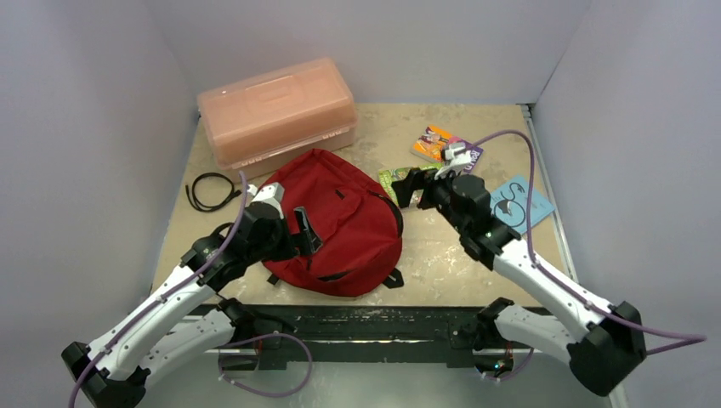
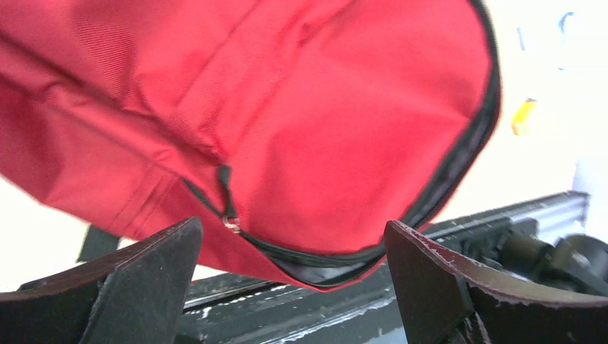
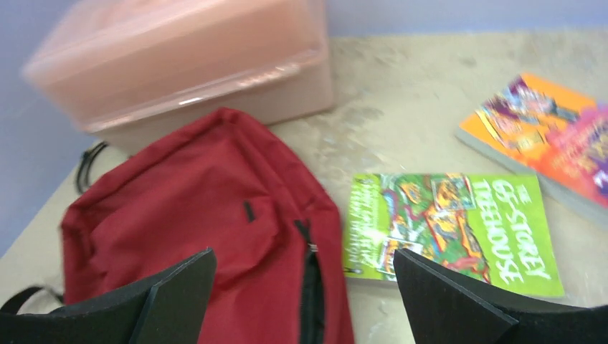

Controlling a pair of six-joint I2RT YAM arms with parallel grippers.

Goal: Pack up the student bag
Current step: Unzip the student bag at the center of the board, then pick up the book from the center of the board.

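Note:
The dark red student bag (image 1: 344, 223) lies flat in the middle of the table, its zipper partly open near the front edge (image 2: 323, 261). My left gripper (image 1: 306, 231) is open and empty, hovering over the bag's left side; in the left wrist view the bag (image 2: 301, 122) fills the frame above the open gripper (image 2: 294, 287), with a zipper pull (image 2: 229, 222) between the jaws. My right gripper (image 1: 408, 189) is open and empty just above the bag's right edge. In the right wrist view the gripper (image 3: 304, 287) spans the bag (image 3: 193, 215) and a green book (image 3: 459, 229).
A translucent orange-pink plastic box (image 1: 276, 110) stands at the back left. A black cable (image 1: 208, 191) lies left of the bag. An orange-and-purple book (image 1: 468, 153) and a blue item (image 1: 520, 204) lie at the right. White walls enclose the table.

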